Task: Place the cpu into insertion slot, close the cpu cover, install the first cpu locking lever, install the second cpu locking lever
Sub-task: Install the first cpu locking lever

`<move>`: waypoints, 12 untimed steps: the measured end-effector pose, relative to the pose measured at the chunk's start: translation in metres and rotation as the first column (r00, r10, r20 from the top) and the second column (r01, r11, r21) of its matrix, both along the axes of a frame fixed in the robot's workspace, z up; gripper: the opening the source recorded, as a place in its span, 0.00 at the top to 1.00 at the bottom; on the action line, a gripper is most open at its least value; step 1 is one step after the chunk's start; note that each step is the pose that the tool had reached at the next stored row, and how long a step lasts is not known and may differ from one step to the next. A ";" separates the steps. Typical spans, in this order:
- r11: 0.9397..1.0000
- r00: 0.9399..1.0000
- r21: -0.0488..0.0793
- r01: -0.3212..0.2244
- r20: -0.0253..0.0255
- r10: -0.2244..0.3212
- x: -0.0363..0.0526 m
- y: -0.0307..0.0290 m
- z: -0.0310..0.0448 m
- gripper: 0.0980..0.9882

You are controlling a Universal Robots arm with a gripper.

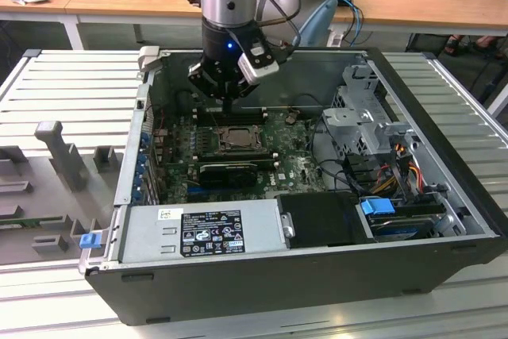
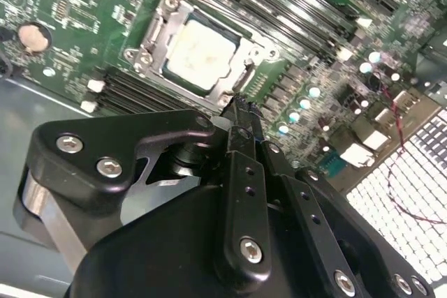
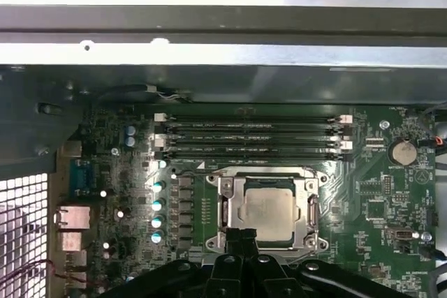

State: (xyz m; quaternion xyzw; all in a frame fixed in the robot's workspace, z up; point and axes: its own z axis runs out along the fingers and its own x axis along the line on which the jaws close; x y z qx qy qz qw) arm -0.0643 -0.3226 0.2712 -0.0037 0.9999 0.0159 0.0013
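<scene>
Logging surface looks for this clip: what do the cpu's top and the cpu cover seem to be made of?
The cpu: metal top, pale dull silver, matte, with a faint tan smudge. The cpu cover: seemingly stamped sheet metal with a brighter silvery finish, glinting along its edges.

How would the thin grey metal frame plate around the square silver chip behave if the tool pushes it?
The thin grey metal frame plate looks stiff, though being thin it may flex slightly. It lies flat around the square silver chip, so it probably will not tip or slide.
</scene>
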 end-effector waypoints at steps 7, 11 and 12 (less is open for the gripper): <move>1.000 1.000 0.008 -0.001 0.010 0.001 -0.0283 0.0002 -0.0033 0.99; 1.000 1.000 0.012 -0.002 0.012 0.002 -0.0407 0.0006 -0.0053 0.99; 1.000 1.000 0.012 -0.002 0.012 0.002 -0.0419 0.0015 -0.0059 0.99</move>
